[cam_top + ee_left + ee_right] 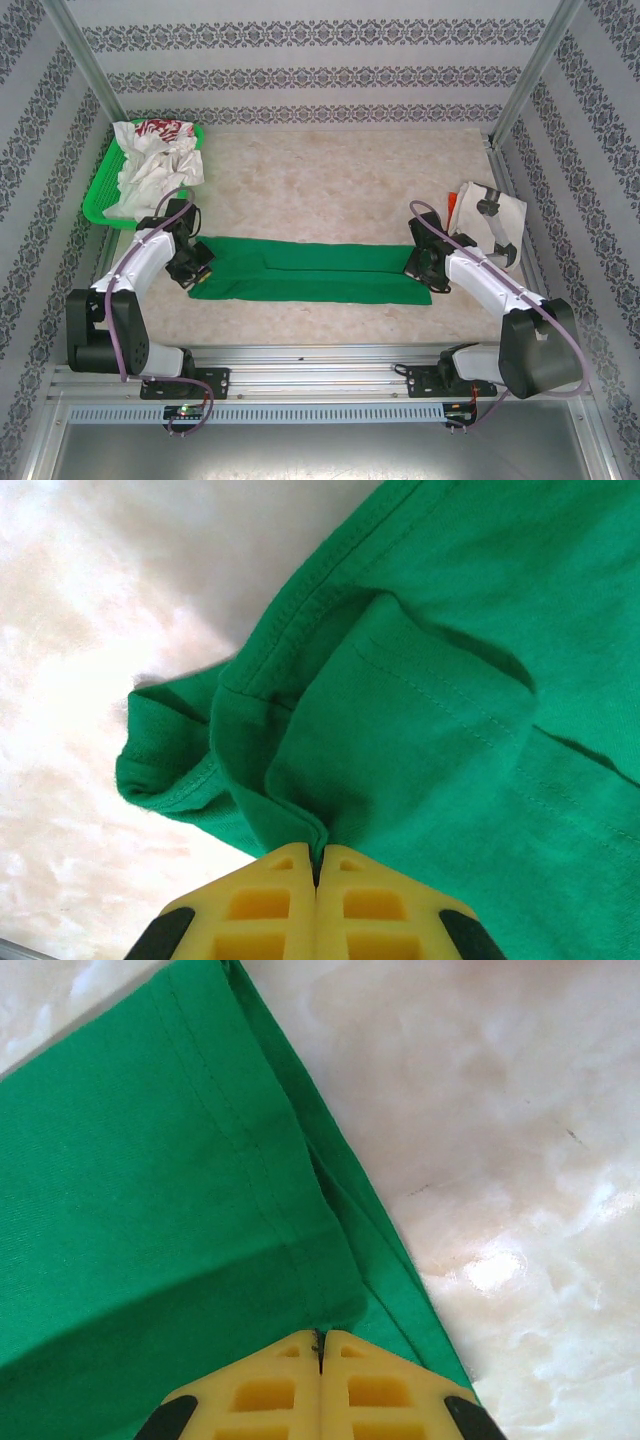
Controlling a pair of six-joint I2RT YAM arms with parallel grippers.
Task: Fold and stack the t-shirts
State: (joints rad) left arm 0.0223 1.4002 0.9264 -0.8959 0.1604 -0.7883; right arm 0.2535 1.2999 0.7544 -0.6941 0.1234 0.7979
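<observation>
Marble-look tabletop [340,190], patterned walls [320,40]; left jaws, right jaws each pinch green t-shirt [320,270].

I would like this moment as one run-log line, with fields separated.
phase: folding green t-shirt | left claw: shut on left end | right claw: shut on right end | white t-shirts: heaped in green basket

Bright green plastic mesh basket [100,192] sits at 10 o'clock on the surface [340,180], tucked near the back-left corner. The surface is a pale, glossy marble-look top with beige swirls. The walls [300,60] all around have white wallpaper with dark ornamental stripes. Two silver posts [85,60] slant up at 11 and 1 o'clock. An aluminium rail [320,365] runs along 6 o'clock, with a perforated strip [320,410] just below it.
</observation>
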